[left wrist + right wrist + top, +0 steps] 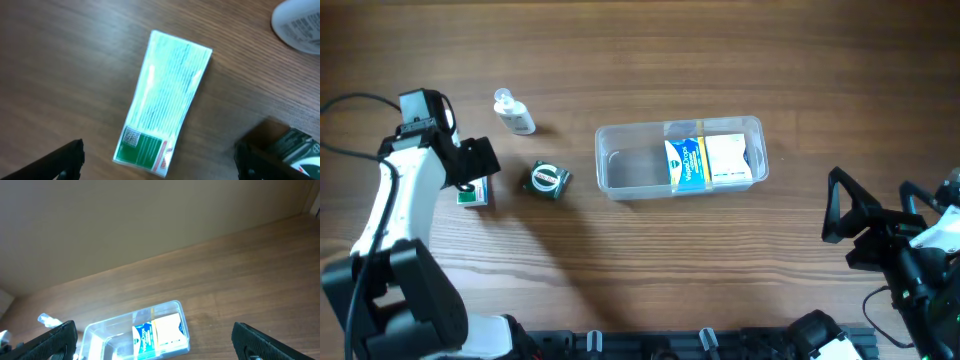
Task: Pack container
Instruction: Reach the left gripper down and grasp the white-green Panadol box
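Note:
The container [620, 165] is a clear rectangular tub at mid-table. Its right half holds a blue-and-white packet [688, 163] and a white box [728, 158]. At the left, a green-and-white packet [473, 194] lies flat on the wood. My left gripper [470, 183] hovers over it, open. In the left wrist view the packet [165, 100] lies lengthwise between the two black fingers [60, 160], untouched. My right gripper [830, 207] stands open at the right, clear of the tub. The right wrist view shows the container [100, 330] ahead between the wide-open jaws.
A small clear bottle [514, 113] lies behind the left gripper, seen also as the bottle [300, 25] in the wrist view. A round green-and-black item [549, 180] sits between the packet and the tub. Bare wood surrounds them.

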Available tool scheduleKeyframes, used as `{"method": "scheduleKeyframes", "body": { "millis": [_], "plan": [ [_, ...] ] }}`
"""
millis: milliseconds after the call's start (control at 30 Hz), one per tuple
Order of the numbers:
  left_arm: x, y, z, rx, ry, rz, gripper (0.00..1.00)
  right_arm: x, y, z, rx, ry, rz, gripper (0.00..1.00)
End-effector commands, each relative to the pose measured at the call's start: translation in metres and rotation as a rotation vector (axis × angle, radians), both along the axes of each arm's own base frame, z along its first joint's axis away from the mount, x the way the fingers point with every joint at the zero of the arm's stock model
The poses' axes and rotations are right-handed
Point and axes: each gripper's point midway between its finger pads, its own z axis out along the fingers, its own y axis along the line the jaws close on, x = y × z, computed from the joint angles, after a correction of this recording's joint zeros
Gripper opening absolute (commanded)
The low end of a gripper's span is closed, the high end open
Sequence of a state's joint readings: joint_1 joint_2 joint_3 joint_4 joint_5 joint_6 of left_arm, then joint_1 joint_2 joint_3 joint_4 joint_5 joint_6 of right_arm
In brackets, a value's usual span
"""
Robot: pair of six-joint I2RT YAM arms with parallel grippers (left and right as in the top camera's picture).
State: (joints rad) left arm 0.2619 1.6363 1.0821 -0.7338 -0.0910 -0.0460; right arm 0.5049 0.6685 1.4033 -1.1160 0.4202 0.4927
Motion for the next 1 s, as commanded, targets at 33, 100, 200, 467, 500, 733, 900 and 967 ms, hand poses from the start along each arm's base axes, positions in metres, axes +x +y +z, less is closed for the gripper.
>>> {"method": "scheduleKeyframes", "body": {
  "millis": [33, 100, 200, 467, 500, 733, 900, 967],
  "plan": [
    [0.014, 0.005, -0.011, 0.018, -0.004, -0.063, 0.98, 0.001, -0.003, 0.001, -0.019, -0.004, -0.015, 1.00],
    [0.017, 0.006, -0.013, 0.026, -0.006, -0.087, 0.98, 0.001, -0.003, 0.001, -0.019, -0.004, -0.015, 1.00],
    [0.020, 0.007, -0.018, 0.027, -0.006, -0.090, 0.97, 0.001, -0.003, 0.001, -0.018, -0.004, -0.015, 1.00],
    [0.018, 0.003, -0.048, -0.012, 0.054, -0.095, 0.94, 0.001, -0.003, 0.001, -0.019, -0.004, -0.015, 1.00],
    [0.018, 0.002, -0.050, -0.017, 0.060, -0.095, 0.92, 0.001, -0.003, 0.001, -0.018, -0.004, -0.015, 1.00],
    [0.018, -0.002, -0.054, -0.042, 0.062, -0.101, 0.70, 0.001, -0.003, 0.001, -0.019, -0.004, -0.015, 1.00],
    [0.018, -0.008, -0.055, -0.076, 0.058, -0.110, 0.76, 0.001, -0.003, 0.001, -0.019, -0.004, -0.015, 1.00],
    [0.017, -0.008, -0.056, -0.077, 0.062, -0.109, 0.77, 0.000, -0.004, 0.001, -0.018, -0.005, -0.015, 1.00]
  ]
}}
